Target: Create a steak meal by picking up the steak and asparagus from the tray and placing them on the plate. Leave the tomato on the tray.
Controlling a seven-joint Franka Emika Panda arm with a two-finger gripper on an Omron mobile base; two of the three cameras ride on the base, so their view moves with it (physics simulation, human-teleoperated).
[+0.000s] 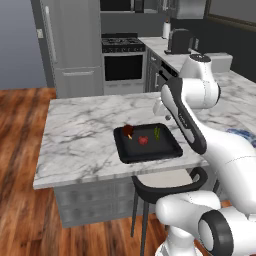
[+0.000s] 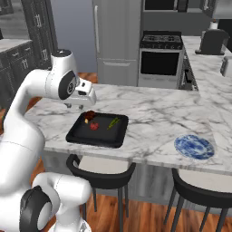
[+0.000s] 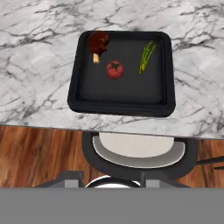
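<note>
Overhead, gripper (image 2: pixel 80 107) empty above tray (image 2: pixel 79 134)

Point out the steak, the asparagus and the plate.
steak (image 3: pixel 98 43), hand view, middle of the dark meat.
asparagus (image 3: pixel 147 57), hand view, mid-stalk.
plate (image 2: pixel 194 147), right base view, centre of its patterned face.

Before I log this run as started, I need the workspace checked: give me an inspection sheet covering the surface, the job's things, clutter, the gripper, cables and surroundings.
Surface: white grey-veined marble counter, an island.
Job's things: flat square black tray near the counter's front edge, holding the dark reddish-brown steak, the bright red tomato and the thin green asparagus, all apart. Round blue-and-white mottled plate sits bare on the counter, off to the tray's right.
Clutter: nothing seen.
Gripper: above the tray's left end in the right base view, holding nothing; jaw state unclear.
Cables: nothing seen.
Surroundings: black stools under the counter, stove, fridge, wood floor.
</note>
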